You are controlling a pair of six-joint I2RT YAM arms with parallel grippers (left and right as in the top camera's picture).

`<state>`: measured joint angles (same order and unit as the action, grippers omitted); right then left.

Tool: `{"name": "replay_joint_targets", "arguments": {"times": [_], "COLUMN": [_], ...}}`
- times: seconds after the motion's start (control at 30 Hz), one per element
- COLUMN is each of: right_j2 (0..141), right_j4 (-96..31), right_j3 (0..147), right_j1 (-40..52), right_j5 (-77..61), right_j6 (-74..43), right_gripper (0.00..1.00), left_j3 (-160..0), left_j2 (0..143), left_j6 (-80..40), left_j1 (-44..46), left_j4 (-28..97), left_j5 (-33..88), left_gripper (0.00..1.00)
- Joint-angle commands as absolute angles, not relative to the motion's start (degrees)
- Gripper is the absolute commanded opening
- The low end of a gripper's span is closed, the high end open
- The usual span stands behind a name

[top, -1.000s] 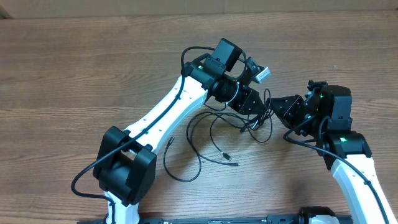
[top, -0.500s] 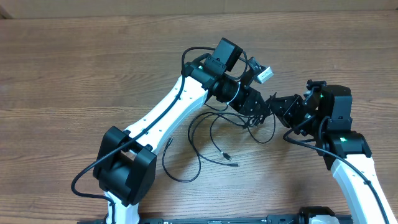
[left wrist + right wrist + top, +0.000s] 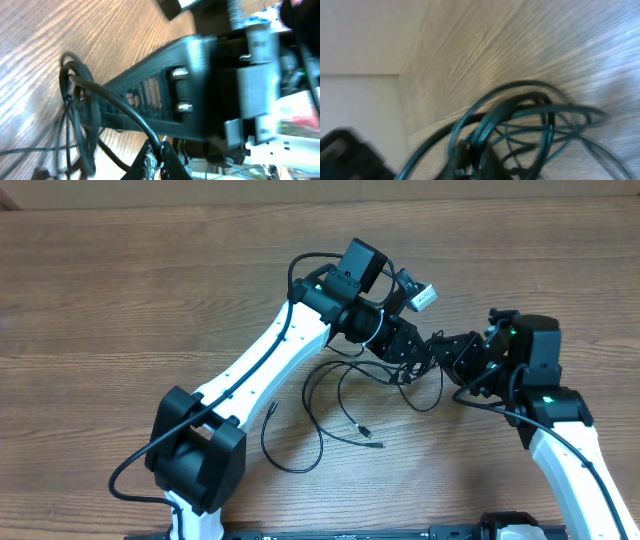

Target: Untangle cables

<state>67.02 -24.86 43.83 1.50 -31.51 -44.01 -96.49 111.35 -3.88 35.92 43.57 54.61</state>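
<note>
The thin black cables (image 3: pixel 405 380) lie bunched at mid-table, with loose loops and small plugs (image 3: pixel 366 430) trailing to the front left. My left gripper (image 3: pixel 418 358) and right gripper (image 3: pixel 443 352) meet tip to tip over the bunch. In the left wrist view my left gripper's jaws (image 3: pixel 161 158) are shut on one black cable, and more cable loops (image 3: pixel 75 112) hang to the left. In the blurred right wrist view my right gripper's jaws (image 3: pixel 472 161) are closed around a strand of the looped cables (image 3: pixel 542 117).
The wooden table (image 3: pixel 120 310) stretches all round. The left arm (image 3: pixel 270 355) crosses diagonally from the front left base. The right arm (image 3: pixel 560 430) stands at the front right. The right gripper's body (image 3: pixel 235 75) fills much of the left wrist view.
My right gripper has barely moved, still tip to tip with the left gripper. The cable loop under them has shifted slightly. The loose loops on the table lie as before.
</note>
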Motion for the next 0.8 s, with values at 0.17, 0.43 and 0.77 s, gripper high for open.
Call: {"name": "replay_joint_targets", "arguments": {"times": [0.17, 0.43, 0.77], "right_j2": [70.41, 70.28, 69.67], "right_j4": [-26.28, -32.08, -2.24], "right_j3": [45.08, 45.08, 45.08], "right_j1": [2.11, -2.2, -4.1], "right_j5": [-28.27, -29.45, -59.75], "right_j6": [-43.68, -41.89, -44.84], "right_gripper": [0.04, 0.04, 0.04], "left_j3": [-97.73, -97.71, -97.71], "left_j2": [105.36, 105.54, 105.54], "left_j6": [-1.19, -1.91, -1.87], "left_j1": [31.29, 16.78, 7.81], "left_j4": [49.1, 55.05, 57.95], "left_j5": [46.59, 25.61, 25.32], "left_gripper": [0.04, 0.04, 0.04]}}
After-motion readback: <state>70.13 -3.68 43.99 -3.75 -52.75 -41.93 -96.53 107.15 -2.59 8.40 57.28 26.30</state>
